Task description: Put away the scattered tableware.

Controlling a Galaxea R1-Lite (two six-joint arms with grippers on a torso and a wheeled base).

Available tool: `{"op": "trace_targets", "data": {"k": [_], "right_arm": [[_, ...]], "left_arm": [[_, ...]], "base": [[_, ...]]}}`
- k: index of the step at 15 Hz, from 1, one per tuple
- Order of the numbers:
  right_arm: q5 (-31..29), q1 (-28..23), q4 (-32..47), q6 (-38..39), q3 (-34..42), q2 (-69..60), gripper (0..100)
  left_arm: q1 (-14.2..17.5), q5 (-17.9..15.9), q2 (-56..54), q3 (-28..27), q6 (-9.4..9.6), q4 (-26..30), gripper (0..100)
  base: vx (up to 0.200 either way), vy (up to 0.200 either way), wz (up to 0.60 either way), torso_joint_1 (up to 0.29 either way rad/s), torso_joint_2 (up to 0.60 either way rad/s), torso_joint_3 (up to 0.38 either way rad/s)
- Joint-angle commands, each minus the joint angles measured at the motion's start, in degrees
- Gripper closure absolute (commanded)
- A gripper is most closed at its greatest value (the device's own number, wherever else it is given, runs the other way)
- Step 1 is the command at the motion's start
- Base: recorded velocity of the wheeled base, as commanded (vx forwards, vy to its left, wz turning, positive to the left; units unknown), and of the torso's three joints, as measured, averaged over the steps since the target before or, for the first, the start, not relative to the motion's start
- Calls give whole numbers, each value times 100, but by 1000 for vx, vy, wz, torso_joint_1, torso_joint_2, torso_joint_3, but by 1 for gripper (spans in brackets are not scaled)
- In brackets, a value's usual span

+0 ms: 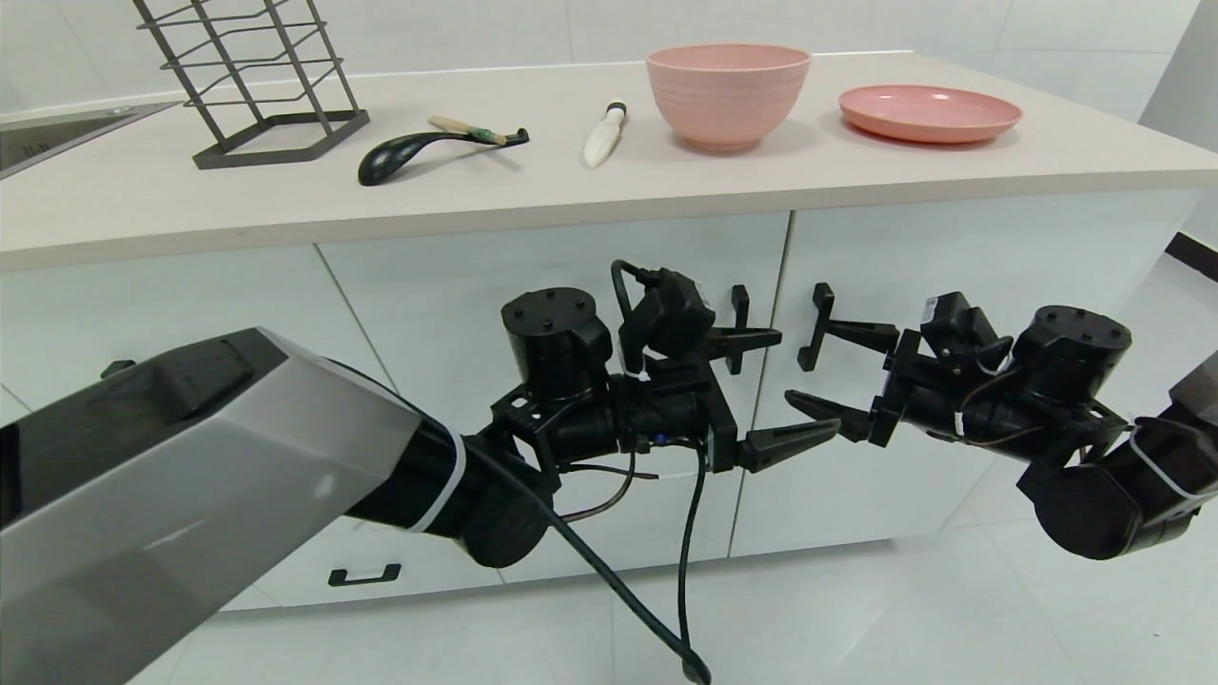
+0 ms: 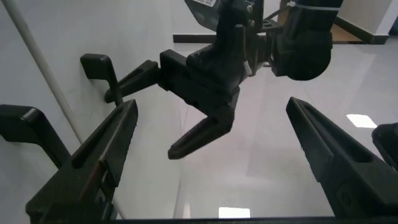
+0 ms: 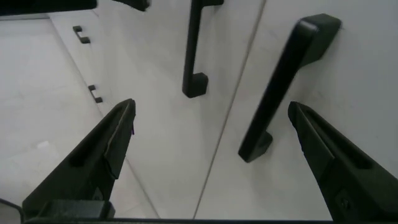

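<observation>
On the white counter (image 1: 143, 205) lie a black spoon (image 1: 400, 154), a wooden-handled utensil (image 1: 466, 129) resting across its handle, and a white utensil (image 1: 605, 135). Further right stand a pink bowl (image 1: 728, 93) and a pink plate (image 1: 930, 112). Both arms hang below the counter edge, in front of the cabinet doors. My left gripper (image 1: 771, 390) (image 2: 212, 104) is open and holds nothing. My right gripper (image 1: 826, 373) (image 3: 211, 107) faces it, fingertips nearly meeting, also open and holding nothing. The left wrist view shows the right gripper's fingers (image 2: 199, 134) close ahead.
A dark wire dish rack (image 1: 257, 86) stands at the counter's back left, with a sink (image 1: 57, 133) to its left. Two black cabinet handles (image 1: 739, 314) (image 1: 816, 323) sit just behind the grippers, also in the right wrist view (image 3: 196, 43) (image 3: 286, 87). White tiled floor lies below.
</observation>
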Motion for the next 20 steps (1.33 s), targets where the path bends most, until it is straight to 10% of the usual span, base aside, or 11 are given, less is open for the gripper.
{"op": "trace_targets", "data": {"k": [1, 9, 13, 20], "right_arm": [[62, 27, -32, -3, -37, 34, 0], [818, 133, -32, 15, 95, -204, 0], [976, 142, -32, -20, 1352, -1126, 0], [475, 1, 12, -152, 1897, -1302, 0]], "left_arm": [[-1, 21, -66, -74, 1, 133, 0], [-9, 522, 347, -1094, 1, 475, 0], [-115, 838, 602, -1595, 1, 458, 0], [-748, 636, 716, -1736, -183, 194, 0]], "base": [[0, 0, 0, 0, 0, 0], [0, 0, 0, 0, 0, 0], [0, 0, 0, 0, 0, 0], [0, 0, 0, 0, 0, 0]]}}
